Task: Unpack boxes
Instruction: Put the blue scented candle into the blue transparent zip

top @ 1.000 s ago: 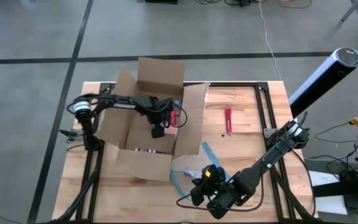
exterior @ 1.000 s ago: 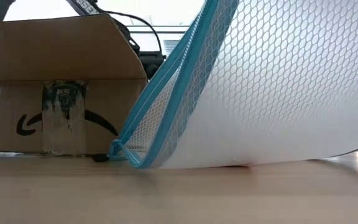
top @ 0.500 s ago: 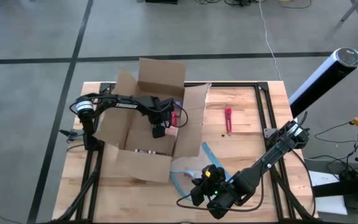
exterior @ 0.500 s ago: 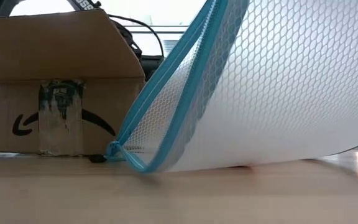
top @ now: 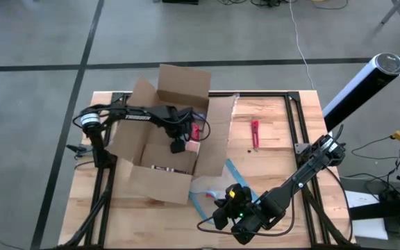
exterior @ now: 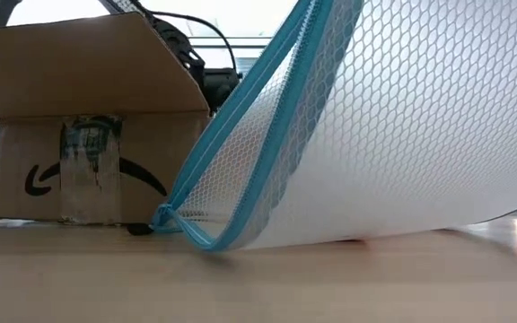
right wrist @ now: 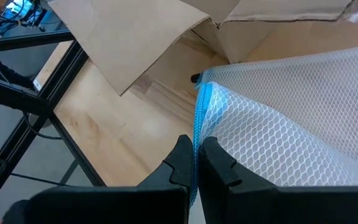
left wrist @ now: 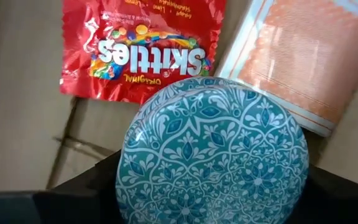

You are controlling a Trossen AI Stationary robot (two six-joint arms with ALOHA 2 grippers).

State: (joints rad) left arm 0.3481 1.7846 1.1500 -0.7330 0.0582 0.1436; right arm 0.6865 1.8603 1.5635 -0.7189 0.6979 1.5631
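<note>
You have one cardboard box [top: 160, 146] standing open toward the table's left, and inside it your left gripper [top: 178, 146] clamps one round patterned tin [left wrist: 213, 158], beside one red candy packet [left wrist: 143, 48]. Your right gripper [right wrist: 194, 163] pinches one mesh pouch [right wrist: 294, 127] by its blue edge near the front.

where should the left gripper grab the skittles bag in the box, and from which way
Judging by the left wrist view, the Skittles bag lies flat on the floor of the box, so a top-down pinch on its crimped edge nearest the orange packet looks best. The left gripper already holds the round teal tin, which must go first.
</note>
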